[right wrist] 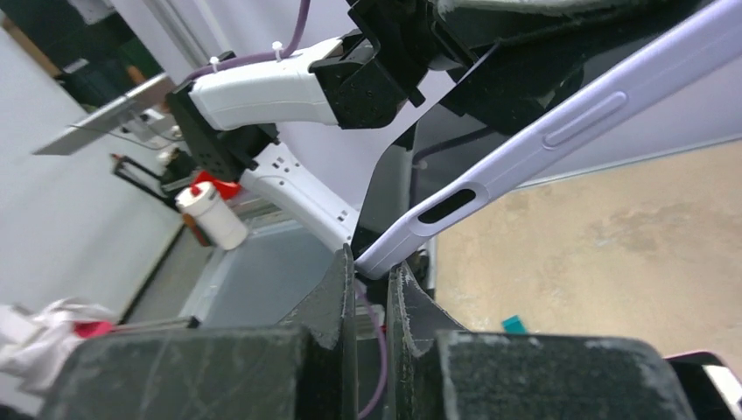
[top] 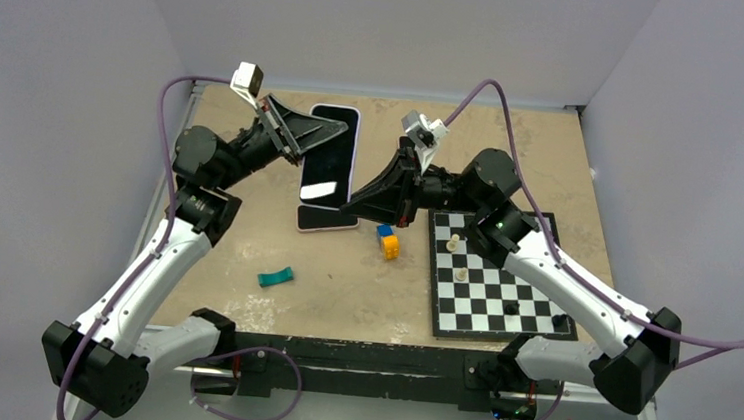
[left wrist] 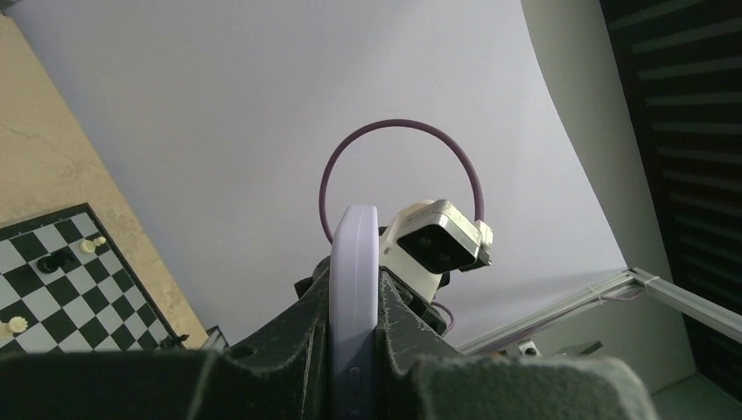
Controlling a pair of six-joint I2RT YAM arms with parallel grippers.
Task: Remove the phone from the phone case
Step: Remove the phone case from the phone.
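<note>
Left gripper (top: 301,141) is clamped narrow on the phone case (top: 356,149) at its far-left long edge. In the left wrist view the lilac rim (left wrist: 354,280) stands edge-on between both fingers (left wrist: 293,346).

Right gripper (top: 348,206) is pinched almost closed on the case's near-right corner. In the right wrist view the corner (right wrist: 378,262) sits right at the fingertips (right wrist: 343,289), and the side edge with its button and slot runs up and right from there.

The phone (top: 330,152) is in the case, screen up, held between the two arms over the far-middle of the table (top: 245,240). Can't tell whether the near end has parted from the case.

Room:
- The phone's far end is close to the table's far edge and back wall.
- There's bare tabletop left of the phone.
- The blue/yellow blocks (top: 387,241) are just near-side of the right fingertips.
- The chessboard (top: 503,281) is close on the right, under the right forearm.
- The teal piece (top: 275,277) is well apart, near-left.
</note>
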